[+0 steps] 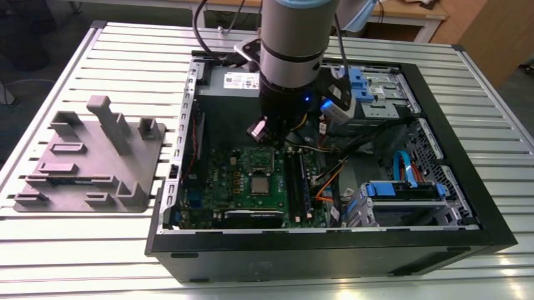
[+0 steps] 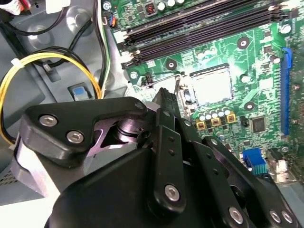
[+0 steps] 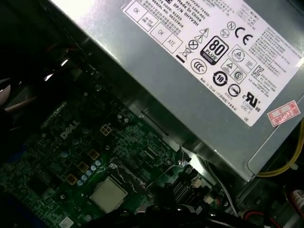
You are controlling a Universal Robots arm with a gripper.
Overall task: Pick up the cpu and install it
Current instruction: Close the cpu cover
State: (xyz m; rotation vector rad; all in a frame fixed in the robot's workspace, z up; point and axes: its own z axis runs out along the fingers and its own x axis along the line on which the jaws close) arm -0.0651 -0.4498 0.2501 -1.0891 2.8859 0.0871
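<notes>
The cpu (image 1: 261, 185) is a small silvery square lying flat in its socket on the green motherboard (image 1: 225, 181), inside the open computer case. Both wrist views show it as well, cpu (image 2: 212, 88) and cpu (image 3: 108, 194), with a thin wire lever (image 3: 161, 176) standing up beside the socket. My gripper (image 1: 279, 140) hangs above the board, a little toward the power supply side of the socket and clear of the chip. Its black linkage (image 2: 164, 102) blocks much of the second wrist view. Nothing shows held in it.
A grey power supply (image 3: 199, 71) sits close behind the socket. Long black memory slots (image 2: 199, 28) run beside it, and yellow and black cables (image 2: 47, 61) loop nearby. Blue drive brackets (image 1: 404, 187) fill the case's right. A grey plastic tray (image 1: 92, 156) lies on the slatted table at the exterior view's left.
</notes>
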